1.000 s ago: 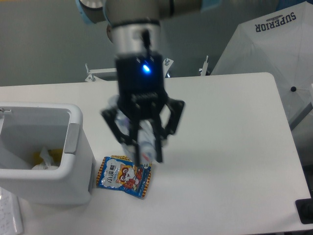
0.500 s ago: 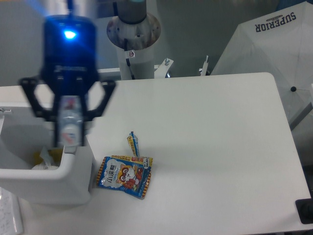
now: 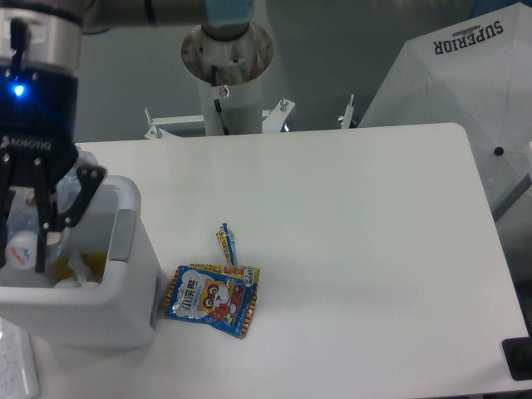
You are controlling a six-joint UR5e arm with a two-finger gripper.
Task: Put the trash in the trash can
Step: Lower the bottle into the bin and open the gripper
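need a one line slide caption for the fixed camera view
Gripper holds the clear bottle over the white trash can; blue snack bag and narrow wrapper lie on the table.

The white table (image 3: 366,216) carries the white trash can (image 3: 108,312) at its left edge. Just right of the can lies the blue snack bag (image 3: 212,299); the narrow wrapper (image 3: 227,242) touches the bag's top edge.

The gripper (image 3: 21,241) has a black body with a glowing blue light and white "ROBOTIQ" lettering (partly cut off), below a silver wrist band. Its black linkage fingers (image 3: 40,224) look thin. The base column (image 3: 228,75) seems grey-white.
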